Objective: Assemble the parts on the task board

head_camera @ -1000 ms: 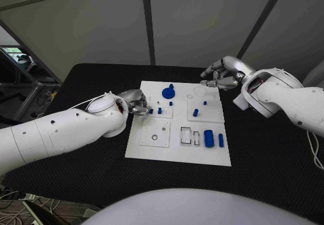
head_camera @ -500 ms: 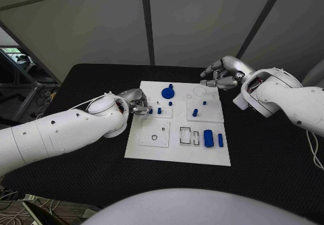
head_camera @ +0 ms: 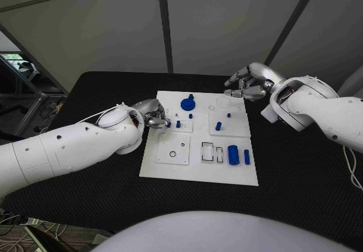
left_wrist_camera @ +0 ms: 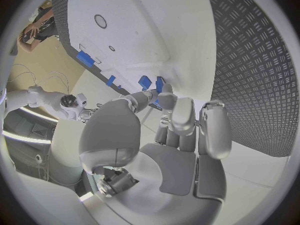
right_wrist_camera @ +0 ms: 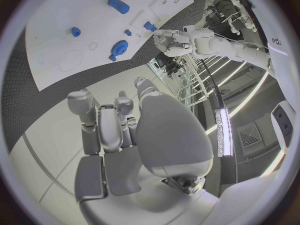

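The white task board (head_camera: 198,168) lies mid-table. On it are a blue gear (head_camera: 188,103), a short peg (head_camera: 178,124), another peg (head_camera: 219,126), a blue cylinder (head_camera: 234,155) and a thin bar (head_camera: 247,156). My left hand (head_camera: 155,118) rests at the board's left edge, its fingertips (left_wrist_camera: 167,91) closed on the short peg (left_wrist_camera: 159,84). My right hand (head_camera: 247,85) hovers over the board's far right corner, loosely curled and holding nothing. In the right wrist view the hand (right_wrist_camera: 119,135) looks down on the gear (right_wrist_camera: 119,47) and board (right_wrist_camera: 94,15).
Square plates with holes and slots (head_camera: 174,148) sit on the board's near half, with rectangular slots (head_camera: 209,151) beside the cylinder. Black matting (head_camera: 302,173) surrounds the board. A grey wall stands behind the table's far edge.
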{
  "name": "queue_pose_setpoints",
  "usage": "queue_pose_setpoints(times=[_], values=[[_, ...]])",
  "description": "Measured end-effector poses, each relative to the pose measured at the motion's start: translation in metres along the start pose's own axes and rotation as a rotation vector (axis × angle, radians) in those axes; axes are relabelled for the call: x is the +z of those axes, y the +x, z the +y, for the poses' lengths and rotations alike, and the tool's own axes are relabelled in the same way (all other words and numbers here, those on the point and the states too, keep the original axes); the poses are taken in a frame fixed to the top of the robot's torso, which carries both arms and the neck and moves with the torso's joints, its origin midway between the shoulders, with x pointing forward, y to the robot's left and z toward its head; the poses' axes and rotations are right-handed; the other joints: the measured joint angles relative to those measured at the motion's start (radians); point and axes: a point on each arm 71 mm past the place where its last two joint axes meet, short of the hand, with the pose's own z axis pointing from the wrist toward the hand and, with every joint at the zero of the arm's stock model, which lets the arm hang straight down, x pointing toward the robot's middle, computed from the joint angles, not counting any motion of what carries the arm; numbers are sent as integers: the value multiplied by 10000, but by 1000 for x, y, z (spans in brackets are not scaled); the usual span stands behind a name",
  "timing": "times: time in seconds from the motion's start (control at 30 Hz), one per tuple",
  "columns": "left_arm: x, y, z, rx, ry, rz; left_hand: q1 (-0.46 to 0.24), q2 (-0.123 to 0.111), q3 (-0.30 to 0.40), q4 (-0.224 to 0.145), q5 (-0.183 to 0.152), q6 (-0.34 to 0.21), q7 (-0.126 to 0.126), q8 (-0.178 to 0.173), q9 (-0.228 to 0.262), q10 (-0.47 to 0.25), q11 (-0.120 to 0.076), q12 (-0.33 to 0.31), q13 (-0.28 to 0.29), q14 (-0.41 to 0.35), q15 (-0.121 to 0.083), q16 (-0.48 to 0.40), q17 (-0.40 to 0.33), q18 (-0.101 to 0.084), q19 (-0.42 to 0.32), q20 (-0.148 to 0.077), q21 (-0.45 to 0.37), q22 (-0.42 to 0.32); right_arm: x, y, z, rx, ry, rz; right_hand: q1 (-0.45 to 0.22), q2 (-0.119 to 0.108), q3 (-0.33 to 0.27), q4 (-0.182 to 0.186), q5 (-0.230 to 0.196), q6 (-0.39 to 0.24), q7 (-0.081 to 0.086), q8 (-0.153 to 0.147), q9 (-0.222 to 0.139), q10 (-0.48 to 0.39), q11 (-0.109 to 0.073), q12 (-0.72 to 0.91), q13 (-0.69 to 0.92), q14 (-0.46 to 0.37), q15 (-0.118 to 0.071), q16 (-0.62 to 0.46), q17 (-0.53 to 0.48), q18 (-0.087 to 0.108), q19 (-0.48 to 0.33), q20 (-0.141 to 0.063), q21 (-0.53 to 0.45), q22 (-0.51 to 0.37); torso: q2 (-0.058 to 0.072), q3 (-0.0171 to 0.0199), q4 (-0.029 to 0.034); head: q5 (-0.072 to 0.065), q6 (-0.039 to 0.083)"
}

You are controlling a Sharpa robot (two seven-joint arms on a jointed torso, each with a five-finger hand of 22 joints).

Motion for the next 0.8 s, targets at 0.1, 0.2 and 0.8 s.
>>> queue_pose_setpoints(times=[0.1, 0.2, 0.8], values=[[0, 0, 0, 1, -12, 4, -5, -5, -70, 66, 0, 36, -36, -20, -14, 1, -1, 57, 1, -1, -2, 0, 0, -1, 0, 0, 0, 0, 0, 0, 0, -1, 3, -1, 0, 0, 0, 0, 0, 0, 0, 0, 0, 0, 0, 0, 0, 0, 0, 0, 0, 0, 0, 0, 0, 0, 0, 0, 0, -9, 0], [1, 0, 1, 5, -29, 10, -5, -5, -145, 88, 1, 36, -36, -44, -28, 1, -1, 58, 0, -2, -2, 0, -1, -1, 0, 0, 0, 0, 0, 0, 0, -2, 5, -2, 0, 0, 0, 0, 0, 0, 0, 0, 0, 0, 0, 0, 0, 0, 0, 0, 0, -1, 0, 0, 0, 0, 1, 0, 0, -17, 0], [4, 2, -5, -48, 53, 45, -254, -21, -1326, 633, 44, 288, -42, -209, -196, 53, -53, 110, 141, 16, -57, 0, 7, -1, -1, 1, 0, 0, 0, 0, 0, -1, 3, 0, 0, 0, 28, 28, 0, 0, 0, 35, 0, 0, 0, 0, -15, 0, 0, 0, 0, 0, 0, 0, 0, -7, 8, 2, 0, -48, 0]])
